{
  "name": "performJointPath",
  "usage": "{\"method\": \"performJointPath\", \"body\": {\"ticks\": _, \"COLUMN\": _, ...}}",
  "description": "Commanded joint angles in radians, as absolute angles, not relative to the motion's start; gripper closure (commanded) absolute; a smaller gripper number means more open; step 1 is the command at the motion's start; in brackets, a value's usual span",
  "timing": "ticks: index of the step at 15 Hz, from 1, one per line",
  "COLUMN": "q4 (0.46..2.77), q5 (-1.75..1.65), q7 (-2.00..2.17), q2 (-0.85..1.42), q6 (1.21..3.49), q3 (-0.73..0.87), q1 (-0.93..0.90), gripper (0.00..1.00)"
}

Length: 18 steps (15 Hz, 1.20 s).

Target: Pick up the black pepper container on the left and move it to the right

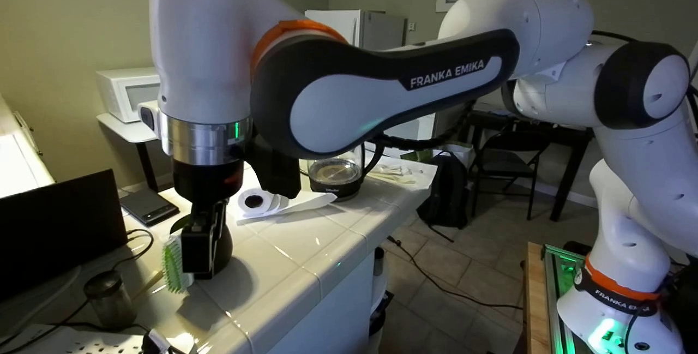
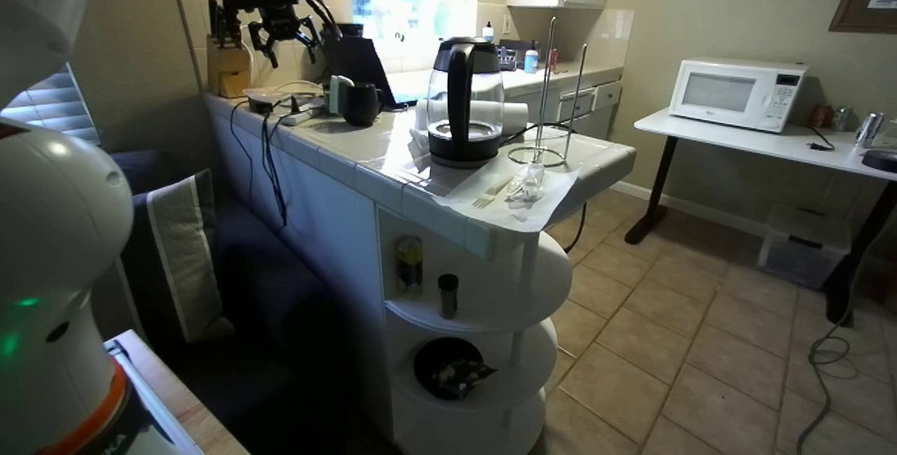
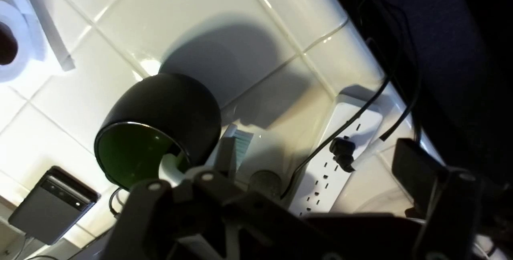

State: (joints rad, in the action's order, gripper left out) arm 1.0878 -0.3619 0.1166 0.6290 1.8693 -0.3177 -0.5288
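The black pepper container [image 1: 109, 299], a small dark-lidded cylinder, stands upright on the tiled counter [image 1: 305, 239] beside the laptop. In the wrist view its round dark top [image 3: 264, 182] shows between the finger lines, partly hidden by a finger linkage. I cannot pick it out clearly in an exterior view behind the mug and brush. My gripper [image 3: 320, 168] is open and empty, its fingers wide apart. In both exterior views the gripper [image 1: 200, 258] points down; it hangs well above the counter and its cables [image 2: 293, 61].
A black mug [image 3: 172, 99] with a green inside and a green-white brush [image 1: 173, 264] stand close by. A power strip [image 3: 336, 152] with cords lies beside the container. The laptop [image 1: 60, 234], paper roll [image 1: 256, 201], glass kettle [image 2: 466, 104] and wire stand [image 2: 539, 153] share the counter.
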Motion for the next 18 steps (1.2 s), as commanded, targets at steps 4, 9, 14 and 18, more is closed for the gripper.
{"method": "performJointPath", "body": {"ticks": 4, "q4": 0.999, "q5": -0.322, "q7": 0.075, "q2": 0.703, "q6": 1.869, "q3": -0.268, "q1": -0.558, "gripper": 0.0}}
{"method": "performJointPath", "body": {"ticks": 9, "q4": 0.871, "q5": -0.294, "q7": 0.019, "q2": 0.822, "q6": 1.908, "q3": -0.227, "q1": -0.566, "gripper": 0.0}}
{"method": "performJointPath", "body": {"ticks": 14, "q4": 0.76, "q5": -0.202, "q7": -0.191, "q2": 0.918, "q6": 1.969, "q3": -0.262, "q1": -0.571, "gripper": 0.0}}
{"method": "performJointPath", "body": {"ticks": 18, "q4": 0.668, "q5": -0.183, "q7": -0.231, "q2": 0.992, "q6": 2.008, "q3": -0.23, "q1": -0.596, "gripper": 0.0}}
